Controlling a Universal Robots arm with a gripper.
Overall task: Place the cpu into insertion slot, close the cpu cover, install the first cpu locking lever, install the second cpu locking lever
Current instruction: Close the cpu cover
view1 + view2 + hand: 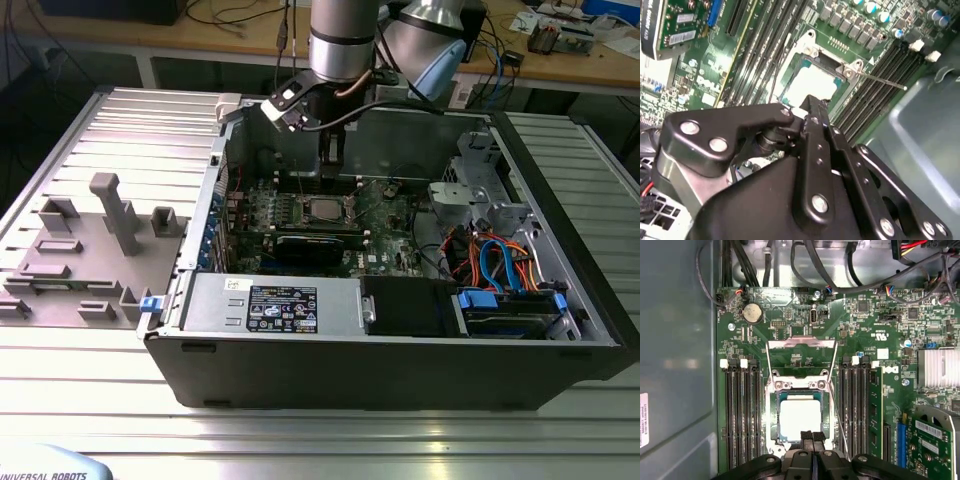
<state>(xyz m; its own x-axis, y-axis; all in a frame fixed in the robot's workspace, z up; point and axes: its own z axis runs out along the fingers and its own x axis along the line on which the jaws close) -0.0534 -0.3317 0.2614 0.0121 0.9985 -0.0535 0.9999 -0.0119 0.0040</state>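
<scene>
An open computer case (400, 370) lies on a ribbed metal table (90, 400). Inside its near wall sits a silver power supply (275, 303) with a label. Orange and blue cables (495, 262) tangle toward the exterior view's right. A grey tray (95, 262) of blocks stands just beside the case, at the exterior view's left, and a wooden desk (200, 30) runs behind. In the first wrist view, a coin battery (752, 313) sits on the green board (860, 335) – 2 banks of black memory slots (740, 410) lie well apart.

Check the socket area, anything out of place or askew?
Nothing damaged or askew. The cpu sits square in the insertion slot; the cpu cover stands flipped open, and a locking lever sticks out unlatched beside the slot.
</scene>
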